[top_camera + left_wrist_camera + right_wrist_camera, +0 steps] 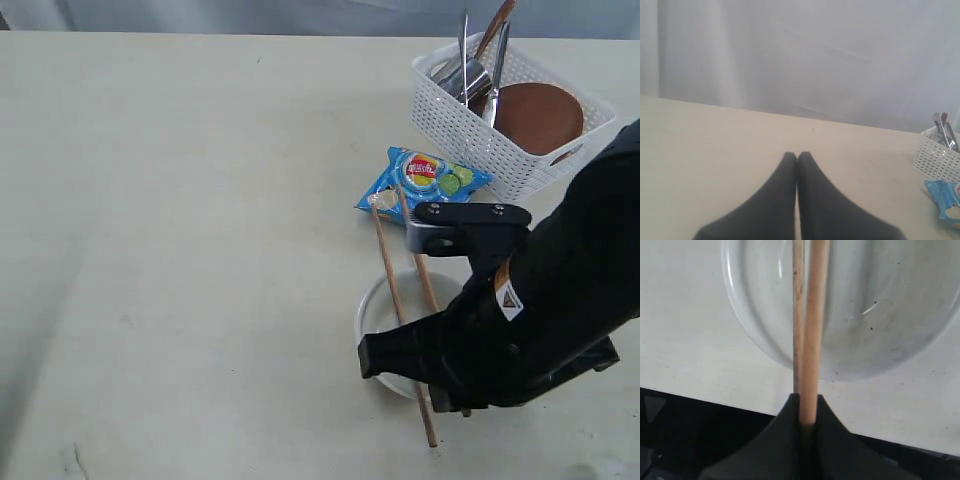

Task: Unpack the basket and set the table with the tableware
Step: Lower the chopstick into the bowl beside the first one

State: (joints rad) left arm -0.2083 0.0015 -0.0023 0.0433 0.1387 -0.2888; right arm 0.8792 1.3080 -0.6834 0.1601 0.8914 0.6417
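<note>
"Where are the chopsticks (812,315)?"
"My right gripper (807,405) pinches one over the white bowl (880,315) on the table (200,250); the other runs across the bowl too, and I can't tell whether it is clamped as well. And my left gripper (797,156) is pressed together above the table."

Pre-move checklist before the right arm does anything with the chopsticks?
1. Right end effector shut on one chopstick: ok.
2. Both sticks clamped: cannot tell; one clearly sits between the jaws.
3. Chopsticks over bowl: ok.
4. Far tips clear of snack bag: cannot tell; they overlap it in the exterior view.
5. Left end effector shut, empty: ok.
6. Basket emptied: not ok; plate and cutlery inside.
</note>
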